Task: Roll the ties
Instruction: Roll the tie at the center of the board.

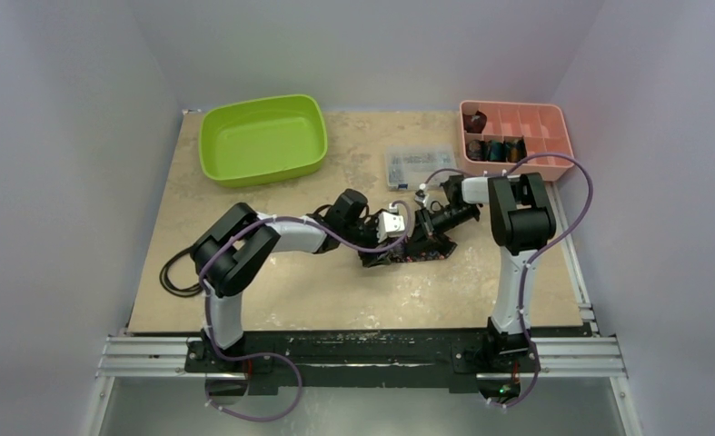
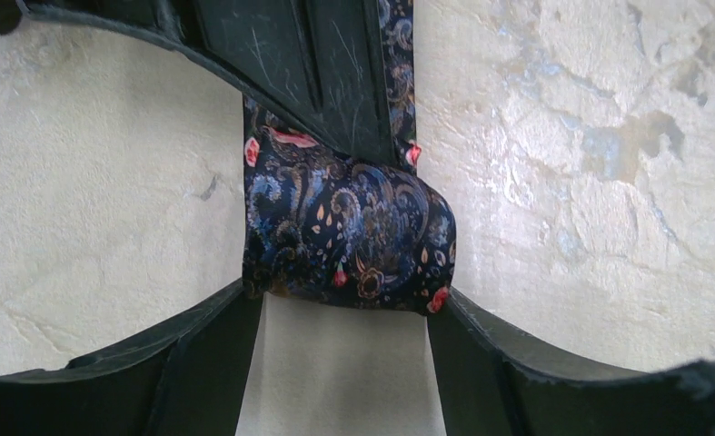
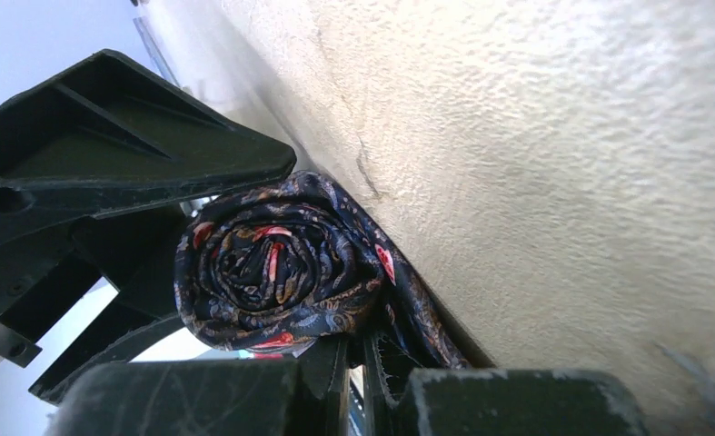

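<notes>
The black tie with red-pink floral dots [image 1: 419,254] lies mid-table, mostly wound into a coil [image 2: 349,241]. My left gripper [image 2: 344,298] holds the coil across its width, one finger [image 2: 217,336] against each end. In the right wrist view the coil [image 3: 276,272] shows end-on as a spiral, with the loose tail [image 3: 417,313] running along the table. My right gripper [image 3: 362,363] is nearly closed with nothing visibly between the pads, its tips right against the coil; one of its fingers [image 2: 317,73] lies over the flat strip. From above, both grippers [image 1: 392,238] [image 1: 429,232] meet at the tie.
A pink compartment tray [image 1: 553,118] at the back right holds several small rolled ties [image 1: 494,150]. A clear plastic box of parts [image 1: 417,166] sits just behind the grippers. A green bin [image 1: 263,136] stands at the back left. A black cable [image 1: 176,272] loops by the left arm.
</notes>
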Tool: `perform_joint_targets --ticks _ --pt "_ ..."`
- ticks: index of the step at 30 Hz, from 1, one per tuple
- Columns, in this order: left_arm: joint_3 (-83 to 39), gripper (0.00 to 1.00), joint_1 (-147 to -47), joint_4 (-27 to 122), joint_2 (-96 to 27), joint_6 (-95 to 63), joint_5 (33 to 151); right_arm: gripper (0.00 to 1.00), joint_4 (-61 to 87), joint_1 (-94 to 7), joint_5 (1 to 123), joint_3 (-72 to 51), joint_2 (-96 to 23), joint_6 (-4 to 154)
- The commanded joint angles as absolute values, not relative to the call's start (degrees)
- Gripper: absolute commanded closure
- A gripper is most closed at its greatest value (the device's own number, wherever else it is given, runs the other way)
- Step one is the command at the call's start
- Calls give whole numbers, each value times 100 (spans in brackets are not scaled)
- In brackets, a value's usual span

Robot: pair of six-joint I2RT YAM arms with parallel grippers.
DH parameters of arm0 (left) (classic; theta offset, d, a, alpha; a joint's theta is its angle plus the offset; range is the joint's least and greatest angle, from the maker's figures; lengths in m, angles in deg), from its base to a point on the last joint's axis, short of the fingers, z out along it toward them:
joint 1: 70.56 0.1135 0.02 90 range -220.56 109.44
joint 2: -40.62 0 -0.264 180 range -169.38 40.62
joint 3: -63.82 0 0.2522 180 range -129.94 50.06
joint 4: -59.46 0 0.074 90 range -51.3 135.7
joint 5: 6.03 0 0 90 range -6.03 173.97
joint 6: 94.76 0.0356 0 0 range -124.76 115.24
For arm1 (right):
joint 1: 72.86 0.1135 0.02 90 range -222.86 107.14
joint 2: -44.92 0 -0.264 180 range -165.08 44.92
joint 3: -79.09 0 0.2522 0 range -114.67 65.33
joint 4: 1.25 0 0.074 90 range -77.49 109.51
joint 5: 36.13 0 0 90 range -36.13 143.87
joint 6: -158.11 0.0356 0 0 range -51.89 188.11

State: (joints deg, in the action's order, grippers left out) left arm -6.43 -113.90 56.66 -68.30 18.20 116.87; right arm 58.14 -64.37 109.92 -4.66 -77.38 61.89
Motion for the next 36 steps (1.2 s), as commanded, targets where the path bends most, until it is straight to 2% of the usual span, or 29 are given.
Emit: perform_joint_targets --ticks 1,5,8,13,21,28,31,36 --pt "-961 34 -11402 6119 -7080 1511 12070 100 5611 -6407 9751 -407 -7977 5921" --pt "-1014 33 -11437 6280 -7131 1497 12108 100 5644 -6407 9607 -459 -8075 5951" --pt "-1011 27 -11527 6237 -7047 1713 12099 100 5694 -6409 9539 -497 -8122 5940" --pt "-1471 22 -11796 4878 -6867 2103 11459 100 5879 -6375 9431 -535 -8164 5743" --pt "-615 19 -11812 5321 -6433 2647 11364 100 6013 -6169 9416 -300 -8111 5473" --pt "-756 12 -11873 5105 -6389 3033 11547 100 6075 -5894 9575 -299 -8168 5443" --pt "-891 13 -11910 4999 -6445 3010 11628 100 6074 -5857 9602 -332 -8191 5466" --pt "-1124 23 -11976 4856 -6618 2741 11788 100 6072 -5844 9641 -405 -8205 5500"
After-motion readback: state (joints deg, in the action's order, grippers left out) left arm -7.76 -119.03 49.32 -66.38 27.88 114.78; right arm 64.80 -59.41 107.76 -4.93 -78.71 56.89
